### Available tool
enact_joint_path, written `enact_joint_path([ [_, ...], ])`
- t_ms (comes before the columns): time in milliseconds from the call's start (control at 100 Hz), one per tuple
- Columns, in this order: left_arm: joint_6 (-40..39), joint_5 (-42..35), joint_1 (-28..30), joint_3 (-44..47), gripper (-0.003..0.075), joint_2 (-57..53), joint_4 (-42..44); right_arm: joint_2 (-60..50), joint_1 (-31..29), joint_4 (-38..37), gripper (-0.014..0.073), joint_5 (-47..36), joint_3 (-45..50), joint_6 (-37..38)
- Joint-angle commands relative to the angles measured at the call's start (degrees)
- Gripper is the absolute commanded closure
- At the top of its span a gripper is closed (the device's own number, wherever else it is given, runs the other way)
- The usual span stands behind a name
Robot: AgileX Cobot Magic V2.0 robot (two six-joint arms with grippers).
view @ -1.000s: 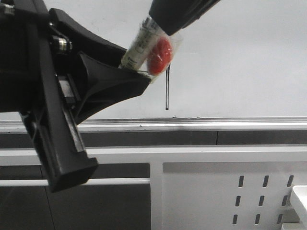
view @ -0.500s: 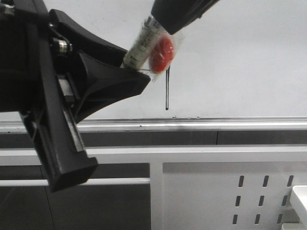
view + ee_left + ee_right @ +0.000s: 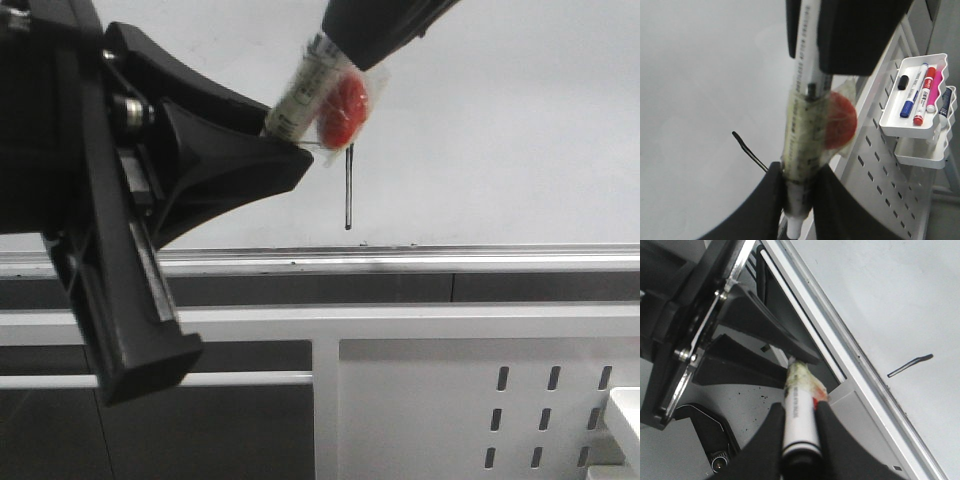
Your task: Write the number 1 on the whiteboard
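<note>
Here, upright number 1 (image 3: 348, 190) on whiteboard (image 3: 500, 130); both pincers (image 3: 799, 200) (image 3: 799, 440) pinching the slanted marker (image 3: 300, 95).

Glossy smooth whiteboard (image 3: 500, 120) w/ silver metal ledge (image 3: 450, 258); matt black plastic fingers (image 3: 215, 165); perforated metal panel (image 3: 480, 410).

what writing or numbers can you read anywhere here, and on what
"1": thin black hand-drawn stroke on the glossy pale grey whiteboard.
White marker pen barrel held between both arms' fingers: dark print, too blurred to read.
Red and blue markers in the white tray: labels too small to read.
</note>
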Motion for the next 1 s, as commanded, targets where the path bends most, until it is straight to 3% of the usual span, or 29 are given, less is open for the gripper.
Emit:
enact_joint_path([
  [0, -0.63, -4.76, -0.42, -1.59, 0.0738, -0.94, 1.23, -0.58, -0.17, -1.21, 0.0671, -3.50, -1.98, -0.52],
  [300, -0.63, -5.67, -0.42, -1.59, 0.0740, -0.94, 1.22, -0.58, -0.17, -1.21, 0.0644, -4.02, -1.98, -0.52],
  [370, -0.63, -5.67, -0.42, -1.59, 0.0740, -0.94, 0.82, -0.58, -0.17, -1.21, 0.0527, -4.15, -1.98, -0.52],
  [470, -0.63, -5.67, -0.42, -1.59, 0.0740, -0.94, -1.23, -0.58, -0.17, -1.21, 0.0195, -5.23, -1.98, -0.52],
  [520, -0.63, -5.67, -0.42, -1.59, 0.0740, -0.94, -2.22, -0.58, -0.17, -1.58, 0.0069, -5.33, -1.98, -0.52],
  [580, -0.63, -5.81, -0.42, -1.59, 0.0740, -0.94, -3.57, -0.58, -0.17, -2.52, 0.0016, -5.46, -1.98, -0.52],
  [650, -0.63, -7.69, -0.42, -1.11, 0.0740, -0.94, -6.23, -0.99, -0.17, -3.99, 0.0043, -5.46, -2.10, -0.52],
  [720, -1.90, -10.90, -0.42, 0.14, 0.0740, -0.94, -11.23, -2.03, -0.17, -5.42, 0.0124, -5.46, -2.62, -0.52],
  [790, -6.14, -15.01, -0.42, 1.97, 0.0740, -0.94, -14.98, -3.66, -0.17, -6.81, 0.0262, -5.69, -3.00, -0.52],
  [930, -16.93, -22.39, -0.42, 6.60, 0.0740, -0.94, -15.11, -7.39, -0.17, -8.53, 0.0671, -5.48, -3.09, -0.52],
  [990, -21.70, -25.91, -0.42, 8.56, 0.0740, -0.51, -15.54, -8.64, -0.17, -9.46, 0.0660, -5.18, -3.09, 0.91],
])
